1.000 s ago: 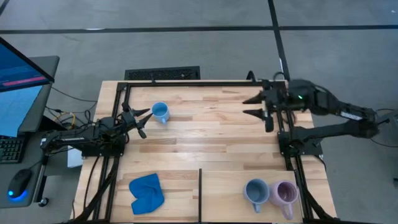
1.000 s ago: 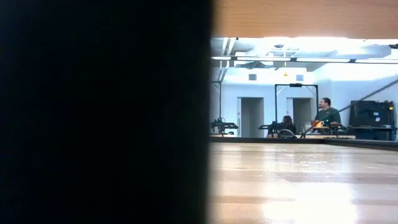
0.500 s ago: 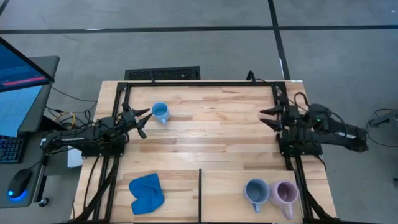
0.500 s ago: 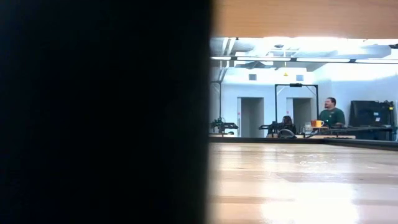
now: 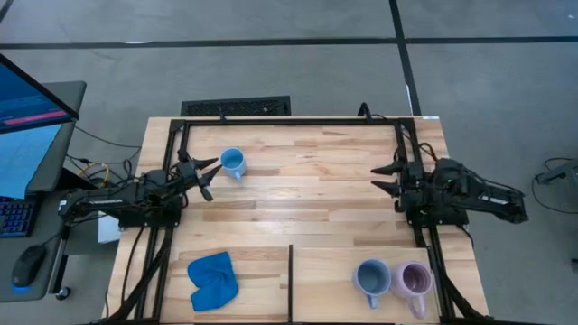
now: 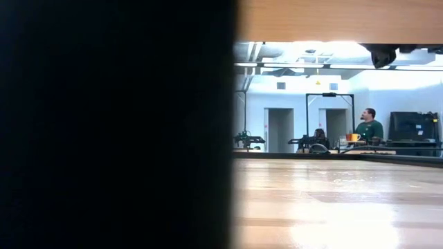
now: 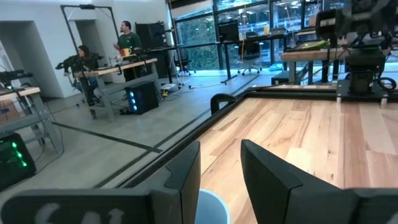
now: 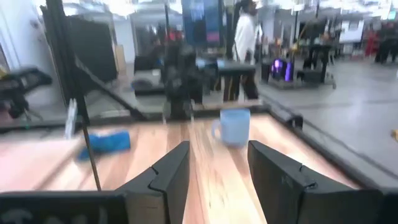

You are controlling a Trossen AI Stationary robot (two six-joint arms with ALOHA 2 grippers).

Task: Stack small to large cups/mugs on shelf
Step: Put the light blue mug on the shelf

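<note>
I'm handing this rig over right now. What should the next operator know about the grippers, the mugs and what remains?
Left gripper: open, empty, at the table's left edge just short of the light blue mug.
Right gripper: open, empty, at the right edge of the table.
Grey-blue mug and lilac mug: upright, side by side on the shelf.
Blue cloth lies on the near-left panel, off the shelf.
Done: nothing is stacked.
Left: bring the light blue mug to the shelf and stack all three, small to large.
</note>
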